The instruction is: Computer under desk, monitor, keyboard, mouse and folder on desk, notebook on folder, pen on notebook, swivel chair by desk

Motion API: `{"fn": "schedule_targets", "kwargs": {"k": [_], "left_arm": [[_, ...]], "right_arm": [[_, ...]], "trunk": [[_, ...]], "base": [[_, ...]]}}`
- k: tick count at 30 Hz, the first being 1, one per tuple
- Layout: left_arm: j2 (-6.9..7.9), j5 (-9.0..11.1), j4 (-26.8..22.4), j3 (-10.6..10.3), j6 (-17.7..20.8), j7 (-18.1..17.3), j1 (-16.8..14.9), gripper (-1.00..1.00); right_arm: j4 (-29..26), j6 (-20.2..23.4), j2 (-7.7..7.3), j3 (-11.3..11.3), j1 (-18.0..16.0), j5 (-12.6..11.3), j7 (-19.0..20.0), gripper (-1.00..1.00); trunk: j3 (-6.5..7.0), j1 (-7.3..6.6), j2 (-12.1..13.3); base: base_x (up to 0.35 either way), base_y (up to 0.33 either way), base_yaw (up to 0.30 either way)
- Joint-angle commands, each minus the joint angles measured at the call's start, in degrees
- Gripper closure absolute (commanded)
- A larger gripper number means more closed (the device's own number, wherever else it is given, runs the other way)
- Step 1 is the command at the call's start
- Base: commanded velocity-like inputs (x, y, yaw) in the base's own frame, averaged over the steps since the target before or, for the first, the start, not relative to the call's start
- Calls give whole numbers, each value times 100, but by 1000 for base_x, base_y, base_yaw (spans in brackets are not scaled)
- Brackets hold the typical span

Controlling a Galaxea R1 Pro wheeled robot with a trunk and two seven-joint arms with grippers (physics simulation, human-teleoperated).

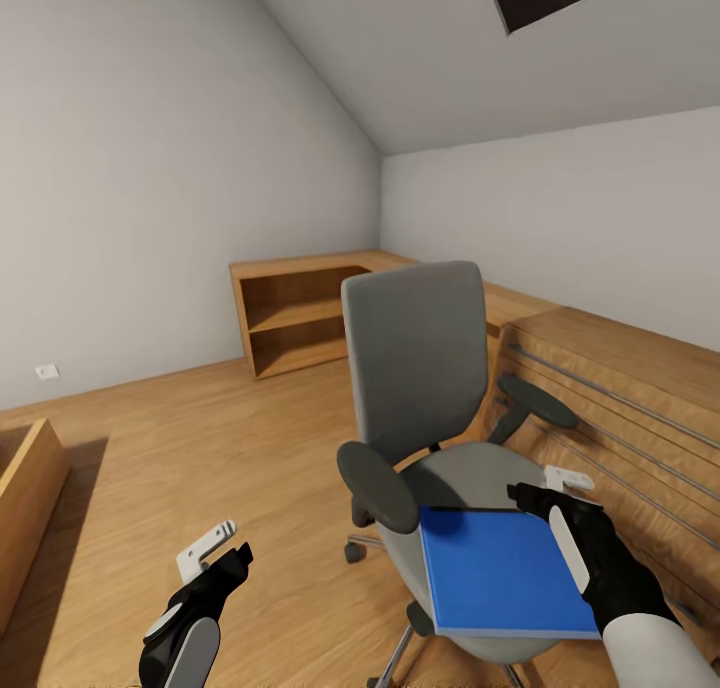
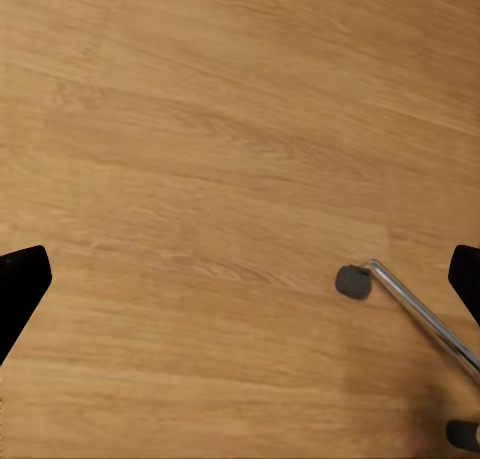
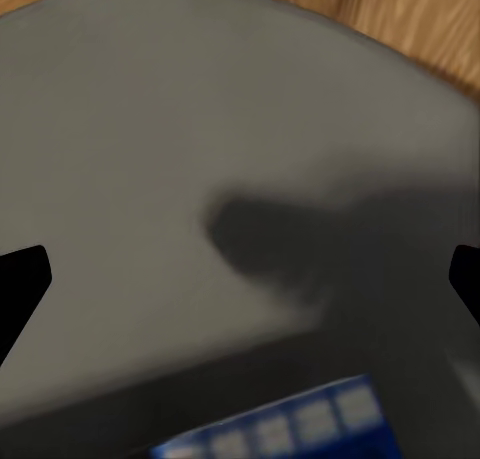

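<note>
Blue, the large flat rectangular folder (image 1: 505, 573) lies on the grey padded swivel chair (image 1: 420, 368); your right end effector (image 1: 548, 496) hovers spread above its far edge, so lower and clamp it.

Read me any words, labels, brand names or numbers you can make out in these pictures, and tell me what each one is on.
None can be read.
The blue folder on the swivel chair has a plain cover in the head view.
In the right wrist view, a row of pale squares on the folder's edge is too blurred to tell whether it is text.
The wall outlet carries no readable marking.
</note>
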Motion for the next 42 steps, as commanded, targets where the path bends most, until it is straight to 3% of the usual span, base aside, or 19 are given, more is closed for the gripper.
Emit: {"fn": "schedule_targets", "kwargs": {"k": [1,21,42], "left_arm": [[0,36,-8,-4,15,41,-4,-100],[0,42,-8,-4,14,40,-4,-100],[0,40,22,-4,14,41,-4,-100]], "right_arm": [[-6,23,0,6,-3,-61,-44,-100],[-9,22,5,15,-1,-52,-44,-100],[-10,22,5,24,-2,-49,-37,-100]], "trunk": [[-15,-1,-3],[-187,-1,-3],[-202,-1,-3]], "base": [[0,0,0],[0,0,0],[-95,0,0]]}}
